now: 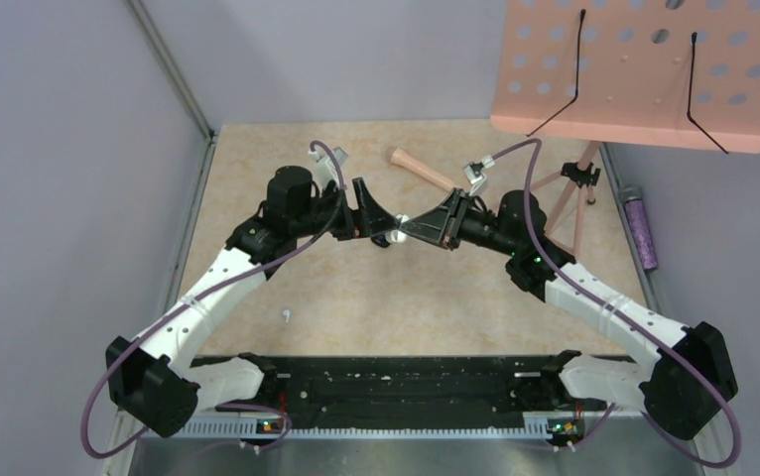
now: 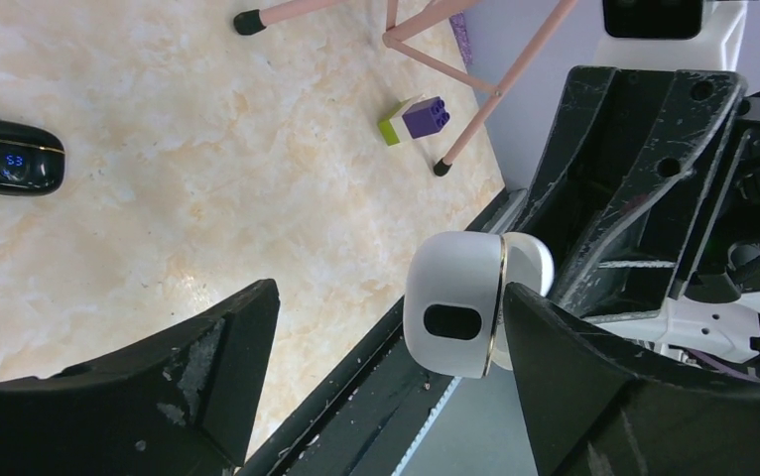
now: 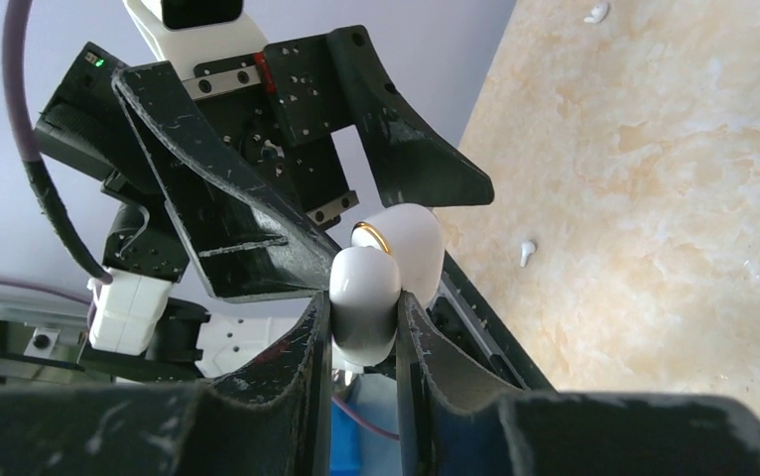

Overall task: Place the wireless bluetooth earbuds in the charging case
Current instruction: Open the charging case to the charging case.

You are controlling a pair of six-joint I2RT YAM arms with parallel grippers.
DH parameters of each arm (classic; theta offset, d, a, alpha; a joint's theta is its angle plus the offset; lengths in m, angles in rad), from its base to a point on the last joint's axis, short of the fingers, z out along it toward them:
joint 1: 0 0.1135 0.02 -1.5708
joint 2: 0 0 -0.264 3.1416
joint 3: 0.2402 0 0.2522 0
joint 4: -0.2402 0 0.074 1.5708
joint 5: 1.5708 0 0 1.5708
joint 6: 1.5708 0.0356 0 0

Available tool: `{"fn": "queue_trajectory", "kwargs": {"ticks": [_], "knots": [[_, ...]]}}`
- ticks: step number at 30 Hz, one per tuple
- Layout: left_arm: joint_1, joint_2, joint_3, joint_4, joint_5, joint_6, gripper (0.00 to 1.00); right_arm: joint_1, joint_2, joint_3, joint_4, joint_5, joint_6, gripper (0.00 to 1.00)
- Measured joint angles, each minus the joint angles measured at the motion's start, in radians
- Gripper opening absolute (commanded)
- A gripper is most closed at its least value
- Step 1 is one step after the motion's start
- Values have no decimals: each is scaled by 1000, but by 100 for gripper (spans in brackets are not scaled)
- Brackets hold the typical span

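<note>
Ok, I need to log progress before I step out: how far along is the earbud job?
Done: the white charging case is off the table, clamped in the right hand. In hand: the left hand stands open beside it, holding nothing. Left: both insertions; one earbud lies on the table, what looks like the second earbud farther off.

The charging case [image 3: 365,281] is sitting in the right pincer [image 3: 362,319]. On the table [image 1: 455,297], an earbud [image 1: 285,315] is lying before-left of the case, and a stand [image 1: 572,193] is standing behind-right.
</note>
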Motion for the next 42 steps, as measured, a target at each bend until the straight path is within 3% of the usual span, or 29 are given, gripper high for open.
{"fn": "queue_trajectory", "kwargs": {"ticks": [4,13,28,42], "knots": [[0,0,0,0,0,0,69,-15,-1,-43,49,-27,35,0],[-1,0,0,13,11,-1,52,-40,-1,-119,218,-83,136,0],[-2,0,0,35,34,-5,56,-50,53,-251,581,-97,323,0],[0,-40,27,-34,-28,8,60,-50,14,-250,438,-89,240,0]]}}
